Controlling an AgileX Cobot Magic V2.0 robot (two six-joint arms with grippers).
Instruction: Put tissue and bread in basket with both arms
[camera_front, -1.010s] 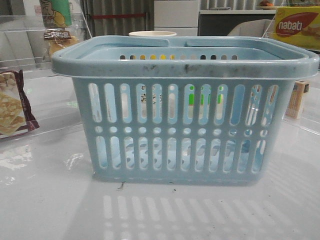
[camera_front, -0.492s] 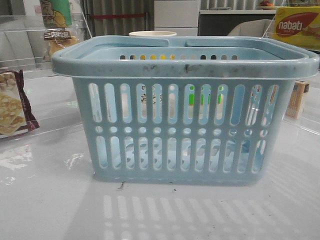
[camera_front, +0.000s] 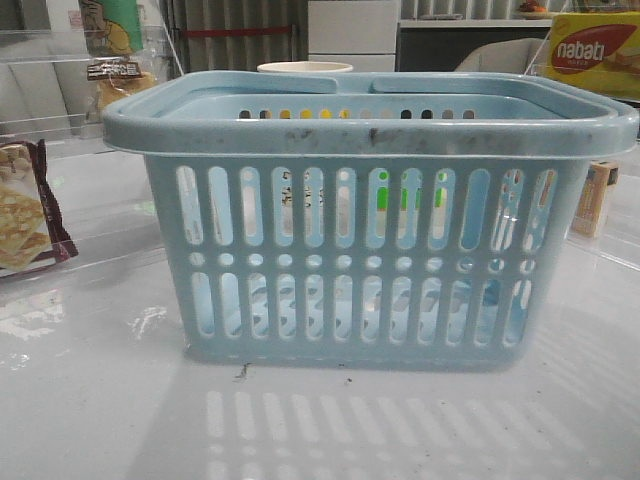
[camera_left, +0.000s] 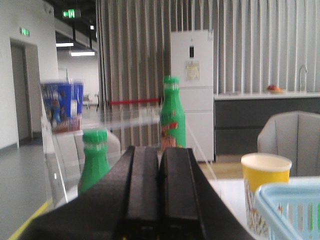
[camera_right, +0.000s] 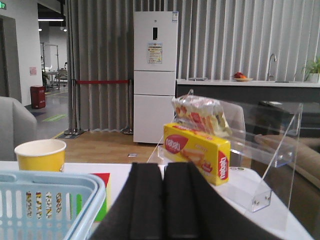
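Note:
The light blue basket (camera_front: 370, 225) stands in the middle of the table and fills the front view; a corner of it shows in the left wrist view (camera_left: 290, 210) and in the right wrist view (camera_right: 45, 200). The bread (camera_front: 118, 85), golden-brown with a dark label, sits on a clear shelf behind the basket's left end. The tissue is not in view. My left gripper (camera_left: 160, 149) is shut and empty, raised to the left of the basket. My right gripper (camera_right: 163, 165) is shut and empty, raised to the right of the basket. Neither arm shows in the front view.
A maroon-edged cracker packet (camera_front: 25, 215) lies at the left. A yellow nabati box (camera_front: 595, 50) sits on a clear stand (camera_right: 270, 150) at the right, with a snack bag (camera_right: 200, 112) behind it. A yellow cup (camera_front: 305, 68) stands behind the basket. Green bottles (camera_left: 172, 115) stand at the back left.

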